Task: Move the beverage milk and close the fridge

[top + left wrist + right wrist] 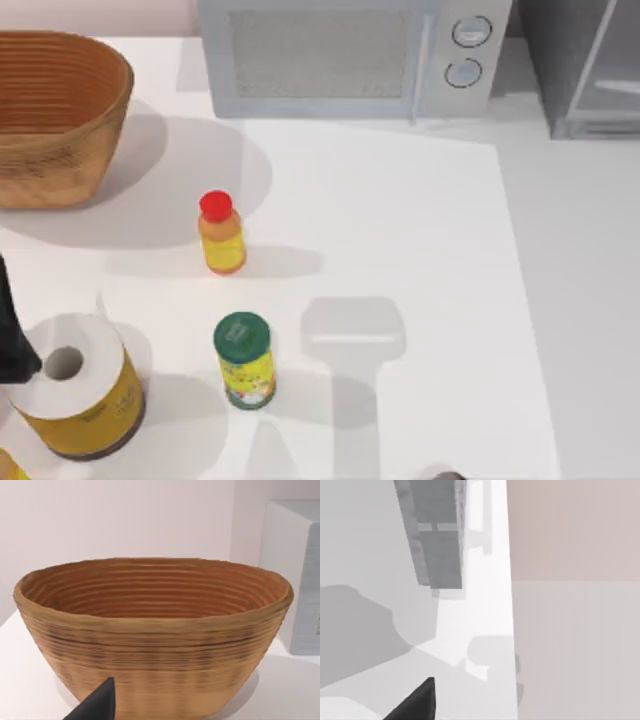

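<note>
Grey fridge [585,70] is cut off at the corner; both grippers' state cannot be told.

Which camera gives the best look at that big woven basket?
The left wrist view: the basket faces the camera whole, its ribbed inside and rim plain. The top view shows part of it, cut off at the table's far left corner.

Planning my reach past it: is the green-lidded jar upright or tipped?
Upright. The top view shows the green-lidded jar standing on its base on the table, lid facing up.
</note>
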